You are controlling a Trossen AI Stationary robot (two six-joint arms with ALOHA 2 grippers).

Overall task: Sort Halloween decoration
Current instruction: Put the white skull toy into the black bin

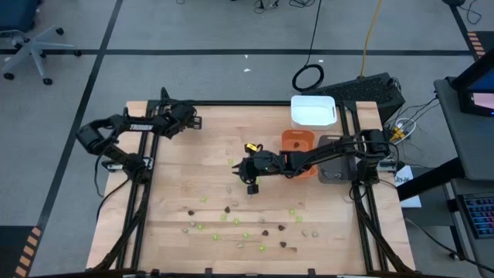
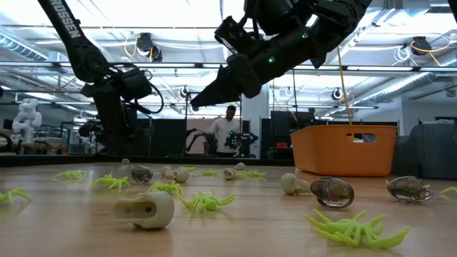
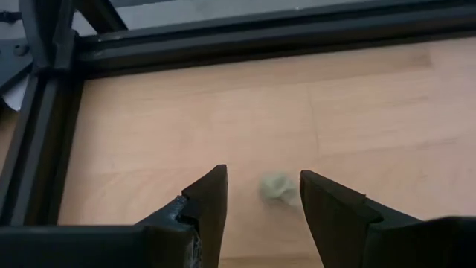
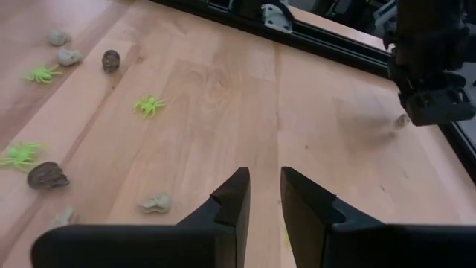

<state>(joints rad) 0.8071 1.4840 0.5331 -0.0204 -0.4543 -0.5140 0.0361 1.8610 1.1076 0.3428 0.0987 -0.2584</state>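
The right gripper (image 1: pixel 252 188) is hovering slightly parted and empty above the wooden table (image 1: pixel 177 177) — the left gripper (image 3: pixel 262 195) is straddling, open, a pale beige-grey piece (image 3: pixel 274 186).

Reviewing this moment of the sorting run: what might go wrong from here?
1. The left claw hangs open near the table's far left corner over one pale piece. Beside the frame rail, a grab could push it against the edge.
2. The right claw hovers mid-table with a narrow gap and nothing between its fingers. The green spiders and dark brown pieces lie close together, so it may nudge neighbours.
3. The orange tray sits under the right arm, so a low swing could bump it.
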